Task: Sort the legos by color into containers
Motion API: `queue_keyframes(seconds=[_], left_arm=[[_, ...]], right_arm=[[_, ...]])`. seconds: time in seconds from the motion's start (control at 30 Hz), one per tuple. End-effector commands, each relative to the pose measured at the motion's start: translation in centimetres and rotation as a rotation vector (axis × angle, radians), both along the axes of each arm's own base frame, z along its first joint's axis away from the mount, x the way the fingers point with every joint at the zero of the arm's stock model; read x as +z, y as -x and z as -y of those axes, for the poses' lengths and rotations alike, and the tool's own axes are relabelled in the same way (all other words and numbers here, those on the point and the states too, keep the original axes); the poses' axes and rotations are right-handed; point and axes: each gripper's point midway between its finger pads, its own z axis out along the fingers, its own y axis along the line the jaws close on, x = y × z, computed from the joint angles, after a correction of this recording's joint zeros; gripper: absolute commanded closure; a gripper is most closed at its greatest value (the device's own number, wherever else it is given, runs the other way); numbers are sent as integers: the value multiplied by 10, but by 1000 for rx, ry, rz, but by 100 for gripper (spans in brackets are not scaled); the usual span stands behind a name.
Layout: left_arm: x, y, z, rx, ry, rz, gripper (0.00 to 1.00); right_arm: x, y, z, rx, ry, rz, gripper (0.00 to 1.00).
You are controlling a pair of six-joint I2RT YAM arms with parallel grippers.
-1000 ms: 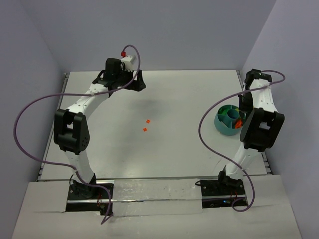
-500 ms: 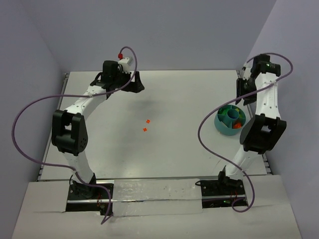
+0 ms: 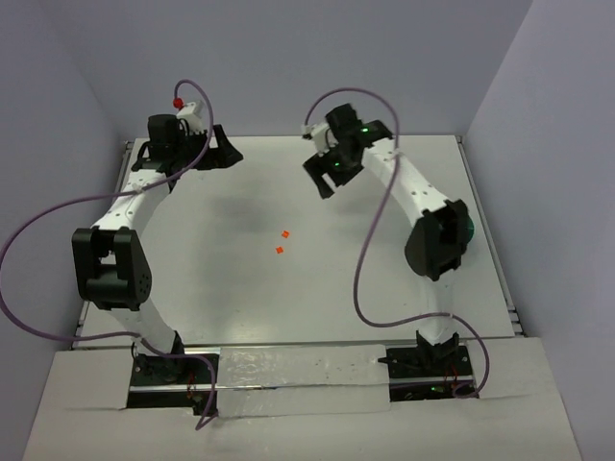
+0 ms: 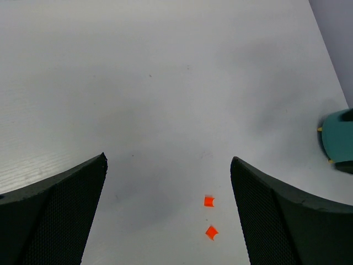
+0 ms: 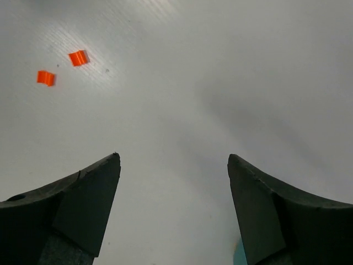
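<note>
Picking up one of the two orange bricks [image 3: 285, 233], which lie close together in the middle of the table [image 3: 384, 288] and well apart from the teal bowl [image 4: 337, 141], looks like the step in hand. The right gripper [image 5: 172, 155], spread and empty, should centre over a single brick before closing. The left gripper [image 4: 168, 160] is also spread and empty, and no writing can be read.

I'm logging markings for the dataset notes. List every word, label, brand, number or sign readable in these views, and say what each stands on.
None: no text can be read in any view.
The two orange-red legos, the teal bowl, the table, the left gripper and the right gripper all show plain, unmarked surfaces.
</note>
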Motion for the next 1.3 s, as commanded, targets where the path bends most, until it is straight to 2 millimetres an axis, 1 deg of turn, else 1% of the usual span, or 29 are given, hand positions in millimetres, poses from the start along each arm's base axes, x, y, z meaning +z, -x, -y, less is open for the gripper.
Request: queue_keyframes(seconds=[0.0,0.03,0.07,0.1,0.13,0.17,0.2,0.27,0.37,0.47,0.57,0.7,0.8,0.93,1.1,1.2,1.27], left_arm=[[36,8,-14,-26,6,87,1],[36,9,-15,-30,-2,85,1],[34,9,-17,-25,-11,80,1],[31,9,-20,-10,-26,73,1],[30,9,-21,-9,-28,72,1],[29,10,-22,-1,-31,68,1],[28,10,-22,1,-30,66,1],[27,10,-22,-1,-29,63,1],[22,9,-23,-6,-41,46,1],[15,8,-24,-13,-41,16,1],[12,8,-25,-21,-32,2,1],[10,6,-27,-20,-41,1,1],[7,5,-29,-21,-43,-11,1],[6,4,-31,-20,-38,-12,1],[5,5,-32,-19,-33,-15,1],[5,6,-33,-15,-33,-18,1],[4,7,-35,-12,-35,-23,1]], right_arm=[[-47,-8,-56,176,63,-16,12],[-57,-5,-64,201,82,-27,11],[-63,-6,-72,224,95,-17,10],[-72,-8,-90,266,119,9,10],[-76,-8,-98,280,133,13,10],[-84,-5,-111,306,141,8,11],[-92,-5,-115,312,144,-2,12],[-98,-3,-121,321,136,-3,13],[-115,2,-124,338,145,-20,19],[-125,8,-127,347,141,-55,23],[-130,13,-135,354,129,-67,25],[-135,14,-151,346,105,-62,30],[-142,21,-158,362,88,-89,32],[-148,25,-162,376,87,-100,31],[-158,20,-164,374,103,-96,31],[-164,20,-163,382,110,-98,34],[-168,22,-163,389,113,-107,39]])
